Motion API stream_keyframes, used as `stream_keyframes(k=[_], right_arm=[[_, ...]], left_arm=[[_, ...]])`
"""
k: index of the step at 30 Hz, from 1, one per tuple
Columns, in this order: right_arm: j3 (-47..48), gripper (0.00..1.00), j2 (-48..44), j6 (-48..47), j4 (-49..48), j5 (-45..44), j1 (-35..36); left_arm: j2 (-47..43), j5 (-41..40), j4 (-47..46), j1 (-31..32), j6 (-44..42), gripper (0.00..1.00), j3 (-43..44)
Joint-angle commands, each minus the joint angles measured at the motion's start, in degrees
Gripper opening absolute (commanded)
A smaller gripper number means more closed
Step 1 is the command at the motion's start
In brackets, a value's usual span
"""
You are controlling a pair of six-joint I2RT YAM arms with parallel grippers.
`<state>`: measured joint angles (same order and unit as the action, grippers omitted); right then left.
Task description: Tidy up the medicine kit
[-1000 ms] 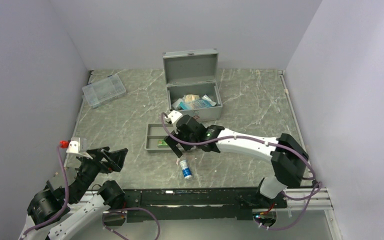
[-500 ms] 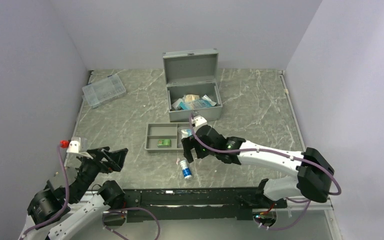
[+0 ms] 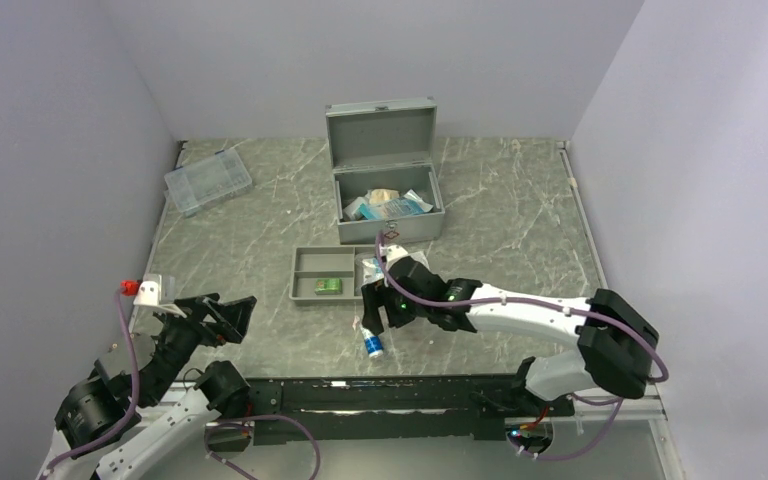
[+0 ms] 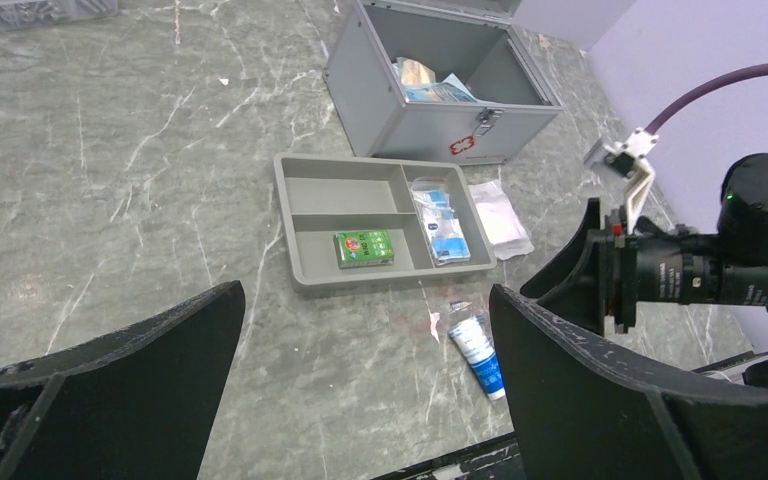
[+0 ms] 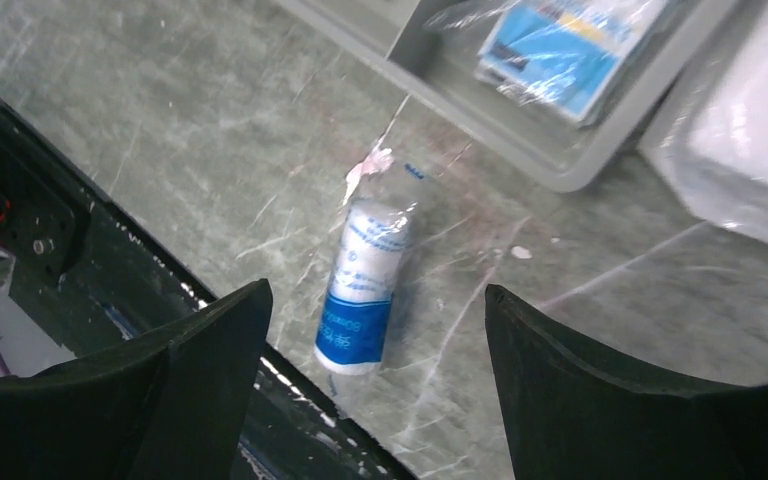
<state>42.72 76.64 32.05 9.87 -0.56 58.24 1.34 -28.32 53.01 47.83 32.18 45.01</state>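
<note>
The grey marble table [image 3: 500,200] sits inside plain pale walls. The medicine kit [image 3: 380,135] stands at the middle of the far side with its lid up and packets jumbled inside. Just in front of it lies the divided tray [image 3: 310,262], holding a green packet [image 3: 328,286] and a blue-printed sachet [image 4: 443,222]. A white pouch [image 4: 500,215] rests against the tray's right end.

Nearer you, close to the table's front edge, lies a wrapped white-and-blue roll [image 5: 365,270]. Your right gripper [image 3: 375,318] hangs over it with the jaws spread wide on either side. It holds nothing.

- **Rolling away:** the roll is round and its film looks slick, so an off-centre squeeze could squirt it toward the edge just beside it.
- **Weak hold:** catching only the loose twist of wrapper at its far end would probably give a hold that slips.
- **Tray bump:** the tray rim is near, so a sloppy descent could shove it.

Your left gripper [image 3: 228,318] is parked fully open and empty at the near left, well apart from everything. A clear compartment box [image 3: 207,180] lies at the far left.

You cannot tell how high the right fingertips ride above the table. The roll's print is unreadable, the top view hides its far end, and the kit's contents cannot be told apart.
</note>
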Motion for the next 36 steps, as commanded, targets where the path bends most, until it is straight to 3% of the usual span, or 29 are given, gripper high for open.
stream_keyframes(k=[1,19,27,36], right_arm=[[3.8,0.79,3.5,2.5,-0.8,1.2,2.4],[9.9,0.61,14.4,5.9,6.7,-8.5,8.4],[11.5,0.46,16.8,5.9,9.0,-10.3,10.1],[13.9,0.16,16.3,4.7,11.4,-13.2,10.9]], left_arm=[[0.9,-0.6,-1.6,0.1,-0.2,0.99,0.6],[0.6,-0.4,-1.6,0.1,-0.4,0.99,0.6],[0.3,-0.5,-1.6,0.1,-0.3,0.99,0.6],[0.3,-0.4,-1.6,0.1,-0.3,0.99,0.6]])
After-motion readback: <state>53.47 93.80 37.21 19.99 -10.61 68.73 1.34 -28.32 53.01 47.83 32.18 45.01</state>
